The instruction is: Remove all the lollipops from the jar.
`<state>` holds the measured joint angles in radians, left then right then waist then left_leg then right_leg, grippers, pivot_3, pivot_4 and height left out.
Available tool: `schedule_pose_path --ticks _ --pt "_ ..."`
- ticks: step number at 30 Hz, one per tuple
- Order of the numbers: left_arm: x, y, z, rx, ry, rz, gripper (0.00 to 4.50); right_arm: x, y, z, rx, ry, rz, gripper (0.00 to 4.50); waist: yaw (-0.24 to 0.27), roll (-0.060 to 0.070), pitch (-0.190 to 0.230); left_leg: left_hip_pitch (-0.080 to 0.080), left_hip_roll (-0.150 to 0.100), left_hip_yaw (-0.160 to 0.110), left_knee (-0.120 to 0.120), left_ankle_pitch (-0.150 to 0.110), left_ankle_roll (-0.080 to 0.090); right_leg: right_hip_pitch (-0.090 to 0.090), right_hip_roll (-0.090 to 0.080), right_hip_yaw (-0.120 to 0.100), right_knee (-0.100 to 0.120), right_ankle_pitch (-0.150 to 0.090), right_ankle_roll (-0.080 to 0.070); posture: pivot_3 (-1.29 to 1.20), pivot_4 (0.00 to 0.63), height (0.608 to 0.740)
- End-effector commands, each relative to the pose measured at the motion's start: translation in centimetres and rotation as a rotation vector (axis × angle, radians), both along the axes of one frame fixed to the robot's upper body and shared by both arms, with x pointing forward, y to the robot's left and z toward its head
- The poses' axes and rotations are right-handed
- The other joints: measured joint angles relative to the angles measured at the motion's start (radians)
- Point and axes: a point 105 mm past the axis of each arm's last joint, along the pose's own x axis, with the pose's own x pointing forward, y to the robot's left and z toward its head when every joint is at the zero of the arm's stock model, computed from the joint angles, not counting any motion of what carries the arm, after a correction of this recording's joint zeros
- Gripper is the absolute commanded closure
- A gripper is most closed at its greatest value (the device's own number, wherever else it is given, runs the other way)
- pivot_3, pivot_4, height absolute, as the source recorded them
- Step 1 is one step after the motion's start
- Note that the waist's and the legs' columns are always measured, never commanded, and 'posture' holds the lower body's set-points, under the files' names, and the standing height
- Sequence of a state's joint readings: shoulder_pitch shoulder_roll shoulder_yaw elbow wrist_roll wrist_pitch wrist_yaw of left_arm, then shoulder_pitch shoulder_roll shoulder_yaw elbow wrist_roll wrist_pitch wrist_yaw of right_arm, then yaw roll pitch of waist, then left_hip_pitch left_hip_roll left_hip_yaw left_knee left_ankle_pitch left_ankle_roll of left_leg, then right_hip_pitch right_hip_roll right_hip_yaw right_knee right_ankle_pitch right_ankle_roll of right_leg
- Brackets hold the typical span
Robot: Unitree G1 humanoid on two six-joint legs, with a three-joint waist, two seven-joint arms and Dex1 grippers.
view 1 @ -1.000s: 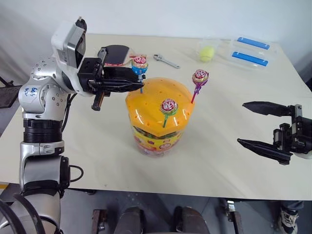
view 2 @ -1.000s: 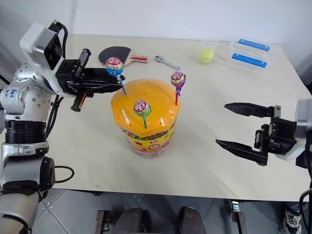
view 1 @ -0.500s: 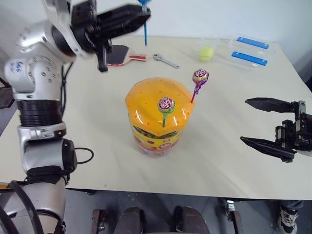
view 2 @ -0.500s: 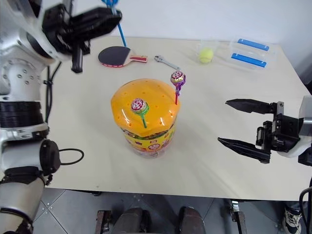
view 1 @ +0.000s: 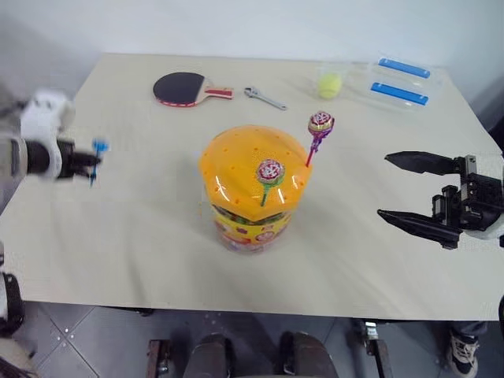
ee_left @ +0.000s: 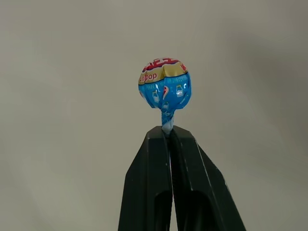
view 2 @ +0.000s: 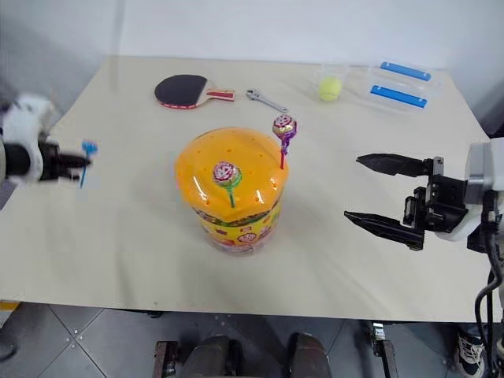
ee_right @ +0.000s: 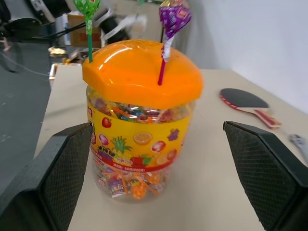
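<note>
I count two wrapped lollipops (view 1: 320, 124) (view 1: 270, 172) in the orange-lidded clear jar (view 1: 253, 185) mid-frame; my left gripper (ee_left: 167, 132) pinches one blue-stick lollipop (ee_left: 164, 90), my right gripper (view 1: 417, 191) gapes wide.

Setting looked like a robot test room or lab, not a home. A plain beige table (view 1: 157, 236) stood against a bare white wall (view 1: 236, 24), on a grey tiled floor (view 2: 94, 339). The table top carried an unrelated mix of props: a table tennis bat (view 1: 179, 87) and a wrench (view 1: 265, 98) at the far side, a yellow-green ball (view 1: 330, 84) and clear blue-lidded boxes (view 1: 402, 85) at the far right. The right wrist view showed cables and equipment (ee_right: 43, 24) crowded beyond the table's end.
</note>
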<state>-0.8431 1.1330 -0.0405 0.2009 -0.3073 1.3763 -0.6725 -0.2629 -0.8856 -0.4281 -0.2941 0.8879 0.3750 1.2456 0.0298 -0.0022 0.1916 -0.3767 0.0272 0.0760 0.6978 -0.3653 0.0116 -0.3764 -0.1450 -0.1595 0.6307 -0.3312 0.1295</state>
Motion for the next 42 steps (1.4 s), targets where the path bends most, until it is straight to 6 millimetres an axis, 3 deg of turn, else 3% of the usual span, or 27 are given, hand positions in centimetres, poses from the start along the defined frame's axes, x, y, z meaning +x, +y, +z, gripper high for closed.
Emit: schedule_pose_path --ticks 1,6,16,19,21,25,29,36,40,42 --pt "-1.3 2.3 -0.1 0.067 0.038 0.103 4.48 0.0 0.3 0.6 0.004 -0.031 0.023 0.00 0.005 -0.003 0.000 0.000 0.000 0.000 0.000 0.000 0.000 0.000 0.000 0.000 0.000 0.000 0.000 0.00 0.150 0.740" --pt "-1.9 3.2 -1.6 0.052 0.114 0.154 4.48 0.4 0.7 0.6 0.001 -0.027 0.035 0.00 0.017 -0.003 0.000 0.000 -0.001 0.001 0.000 0.000 0.000 0.001 0.000 0.001 0.000 0.000 0.000 0.00 0.150 0.740" --pt "-1.9 1.9 0.3 0.024 0.080 0.065 1.55 0.4 0.8 0.6 -0.010 -0.024 0.029 0.00 0.012 -0.003 0.000 0.000 -0.001 0.002 0.000 0.000 0.000 0.000 0.000 0.001 0.000 0.000 0.000 0.00 0.150 0.740" --pt "-1.7 1.2 1.8 0.033 0.036 0.010 0.64 0.4 0.7 0.8 -0.012 -0.026 0.027 0.00 0.012 -0.003 0.000 0.000 -0.001 0.002 0.000 0.000 0.000 0.000 0.000 0.001 0.000 0.000 0.000 0.00 0.150 0.740" --pt "-1.2 -0.6 3.7 0.022 -0.038 -0.091 0.03 0.4 0.5 0.9 -0.020 -0.028 0.024 0.00 0.013 -0.003 0.000 0.000 -0.001 0.002 0.000 0.000 0.000 0.000 0.000 0.001 0.000 0.000 0.000 0.00 0.150 0.740" --pt "-0.5 -6.2 8.5 -0.078 -0.300 -0.443 0.03 0.3 0.3 1.2 -0.028 -0.034 0.023 0.00 0.018 -0.003 0.000 0.000 0.000 0.002 0.000 0.000 0.000 0.000 0.000 0.001 0.000 0.000 0.000 0.00 0.150 0.740" --pt "-1.8 -10.5 11.3 -0.251 -0.491 -0.741 0.03 0.0 0.1 1.3 -0.032 -0.038 0.022 0.00 0.013 -0.003 0.000 0.000 0.000 0.002 0.001 0.000 0.000 0.000 0.000 0.001 0.000 0.000 0.000 0.00 0.150 0.740" --pt "-4.3 -15.6 12.2 -0.393 -0.683 -1.158 0.03 -0.5 0.0 1.3 -0.037 -0.045 0.003 0.00 -0.003 -0.003 0.000 0.000 0.000 0.002 0.001 0.000 0.000 0.000 0.000 0.000 0.001 0.000 0.000 0.00 0.150 0.740" --pt "-4.8 -16.5 12.5 -0.462 -0.760 -1.260 0.03 -0.8 0.0 1.6 -0.033 -0.055 0.002 0.00 -0.005 -0.003 0.000 0.000 0.000 0.002 0.001 0.000 0.000 0.000 0.000 0.001 0.001 0.000 0.000 0.00 0.150 0.740" --pt "-6.2 -16.6 12.2 -0.489 -0.825 -1.407 0.03 -1.3 0.3 1.9 -0.019 -0.065 0.011 0.00 -0.005 -0.003 0.000 0.000 0.000 0.002 0.001 0.000 0.000 0.000 0.000 0.000 0.001 0.000 0.000 0.00 0.150 0.740"
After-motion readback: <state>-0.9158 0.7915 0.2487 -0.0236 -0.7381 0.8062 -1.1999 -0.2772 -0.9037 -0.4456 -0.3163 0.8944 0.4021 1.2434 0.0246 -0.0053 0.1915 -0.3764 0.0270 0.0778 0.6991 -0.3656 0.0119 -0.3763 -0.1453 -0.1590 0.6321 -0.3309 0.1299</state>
